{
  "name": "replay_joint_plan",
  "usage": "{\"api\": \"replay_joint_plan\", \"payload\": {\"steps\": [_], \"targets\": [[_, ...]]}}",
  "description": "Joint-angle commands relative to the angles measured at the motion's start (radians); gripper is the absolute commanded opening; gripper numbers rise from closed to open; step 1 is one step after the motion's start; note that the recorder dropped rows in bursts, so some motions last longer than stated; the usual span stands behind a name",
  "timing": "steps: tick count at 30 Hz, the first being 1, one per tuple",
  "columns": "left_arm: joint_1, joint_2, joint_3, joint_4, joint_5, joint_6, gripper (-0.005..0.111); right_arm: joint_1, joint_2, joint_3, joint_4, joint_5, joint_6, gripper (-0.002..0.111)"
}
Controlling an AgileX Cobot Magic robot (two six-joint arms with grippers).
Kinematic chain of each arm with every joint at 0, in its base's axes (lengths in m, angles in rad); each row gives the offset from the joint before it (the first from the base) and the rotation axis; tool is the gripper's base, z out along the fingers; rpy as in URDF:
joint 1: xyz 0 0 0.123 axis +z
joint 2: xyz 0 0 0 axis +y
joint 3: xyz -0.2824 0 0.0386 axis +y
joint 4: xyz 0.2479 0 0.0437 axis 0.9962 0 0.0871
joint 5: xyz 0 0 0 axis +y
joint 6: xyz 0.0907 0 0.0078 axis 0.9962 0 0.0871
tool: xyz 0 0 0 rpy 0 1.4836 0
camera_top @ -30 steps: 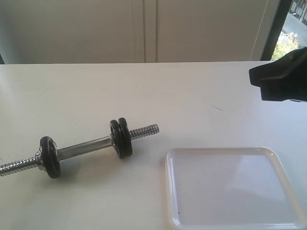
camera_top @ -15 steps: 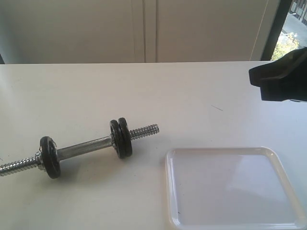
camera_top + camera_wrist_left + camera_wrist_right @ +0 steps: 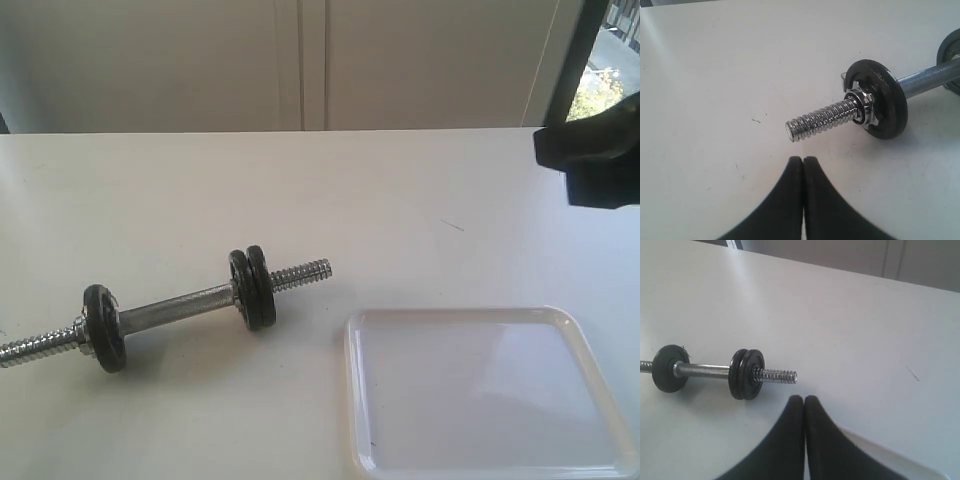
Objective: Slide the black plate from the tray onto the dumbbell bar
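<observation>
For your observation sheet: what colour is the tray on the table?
The tray is glossy white; the exterior view shows it best.

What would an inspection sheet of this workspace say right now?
Surface: white table.
Job's things: dumbbell bar lies on the table; two black discs together near one threaded end, single disc near the other; tray holds no plate.
Clutter: nothing seen.
Hands: left hand shut, by the bar's threaded end; right hand shut, holding nothing.
Cables: nothing seen.
Surroundings: pale wall panels, window.

Black plate (image 3: pixel 261 288) sits on dumbbell bar (image 3: pixel 175 308) beside tray (image 3: pixel 351 400).
</observation>
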Motion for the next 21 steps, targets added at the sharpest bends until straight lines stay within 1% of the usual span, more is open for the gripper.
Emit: {"api": "replay_joint_plan", "payload": {"steps": [1,6,10,13,16,21], "targets": [[0.003,-0.005,0.003,-0.012,-0.019,-0.01,0.0,0.002,-0.134,0.003,-0.006,-0.01,0.003,0.0],[0.003,-0.005,0.003,-0.012,-0.019,-0.01,0.0,0.0,-0.355,0.003,-0.006,-0.01,0.003,0.0],[0.003,-0.005,0.003,-0.012,-0.016,-0.014,0.0,0.0,-0.46,0.003,-0.006,-0.01,0.003,0.0],[0.003,-0.005,0.003,-0.012,-0.016,-0.033,0.0,0.0,-0.492,0.003,-0.006,-0.006,0.003,0.0],[0.003,-0.005,0.003,-0.012,-0.016,-0.142,0.0,0.0,-0.507,0.003,-0.006,-0.006,0.003,0.0],[0.003,-0.005,0.003,-0.012,-0.022,-0.146,0.0,0.0,-0.505,0.003,-0.006,-0.004,0.003,0.0]]}}
